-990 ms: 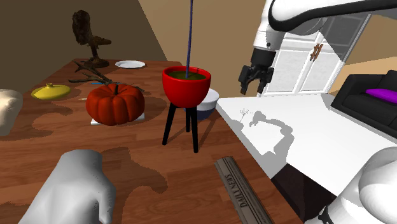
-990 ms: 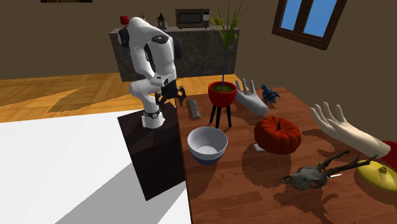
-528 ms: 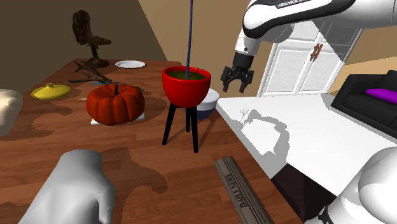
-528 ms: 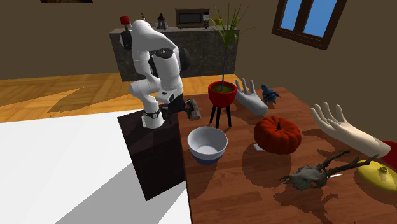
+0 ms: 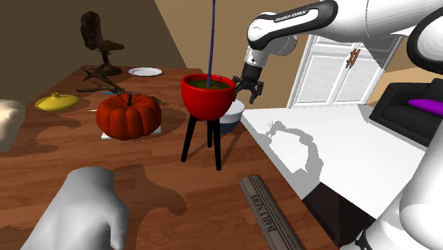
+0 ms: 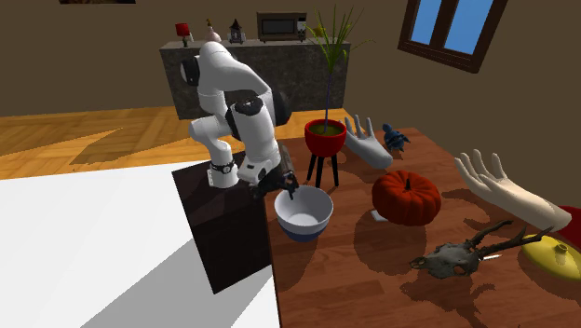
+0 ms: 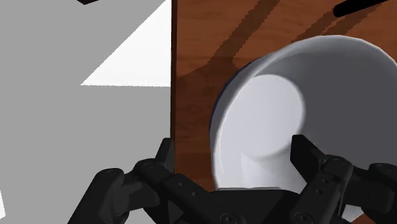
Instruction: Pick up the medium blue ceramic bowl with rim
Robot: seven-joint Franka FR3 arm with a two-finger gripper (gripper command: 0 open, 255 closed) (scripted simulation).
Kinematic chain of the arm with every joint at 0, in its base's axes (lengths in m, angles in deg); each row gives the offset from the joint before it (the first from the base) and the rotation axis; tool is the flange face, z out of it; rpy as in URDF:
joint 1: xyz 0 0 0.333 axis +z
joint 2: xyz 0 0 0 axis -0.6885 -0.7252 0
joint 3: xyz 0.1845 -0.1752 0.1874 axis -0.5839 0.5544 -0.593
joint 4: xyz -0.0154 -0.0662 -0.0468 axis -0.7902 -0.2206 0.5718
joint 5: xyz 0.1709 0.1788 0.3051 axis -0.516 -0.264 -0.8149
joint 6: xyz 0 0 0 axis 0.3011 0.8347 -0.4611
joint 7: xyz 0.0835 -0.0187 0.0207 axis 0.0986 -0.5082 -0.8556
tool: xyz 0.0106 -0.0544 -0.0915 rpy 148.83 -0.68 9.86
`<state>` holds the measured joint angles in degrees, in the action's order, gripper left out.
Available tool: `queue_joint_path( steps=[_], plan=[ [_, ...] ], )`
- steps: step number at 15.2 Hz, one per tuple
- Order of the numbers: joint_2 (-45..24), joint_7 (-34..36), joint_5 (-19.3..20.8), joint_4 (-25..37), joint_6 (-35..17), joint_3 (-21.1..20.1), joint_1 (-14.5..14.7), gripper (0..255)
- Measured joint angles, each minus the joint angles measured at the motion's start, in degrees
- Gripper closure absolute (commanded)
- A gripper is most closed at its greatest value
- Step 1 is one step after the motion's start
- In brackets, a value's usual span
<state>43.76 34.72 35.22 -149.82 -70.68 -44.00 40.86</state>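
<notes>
The gripper has swung in toward the red plant pot and come down over the white, blue-based bowl, which sits on the table just beside that pot. Its fingers stand apart, astride the bowl's rim and clasping nothing. Closing on the rim looks like the next step.

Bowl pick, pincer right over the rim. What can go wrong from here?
1. The open pincer straddles the curved wall of the bowl; a grip on that thin rim may slip or tip the bowl when lifted.
2. The bowl sits near the table edge; a nudge on descent might push it off.
3. The red planter on thin legs stands close by; the arm might knock it.
</notes>
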Motion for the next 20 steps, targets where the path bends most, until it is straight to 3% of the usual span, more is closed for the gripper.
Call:
queue_joint_path(
  steps=[8,9,20],
  plan=[
    [-2.88,-1.11,-0.9,-1.86,-4.67,0.07,-0.27,0],
    [-3.06,-1.12,-0.92,-1.9,-4.89,0.06,-0.25,255],
    [-3.1,-1.11,-0.93,-1.81,-4.88,0.06,-0.25,255]
  ],
)
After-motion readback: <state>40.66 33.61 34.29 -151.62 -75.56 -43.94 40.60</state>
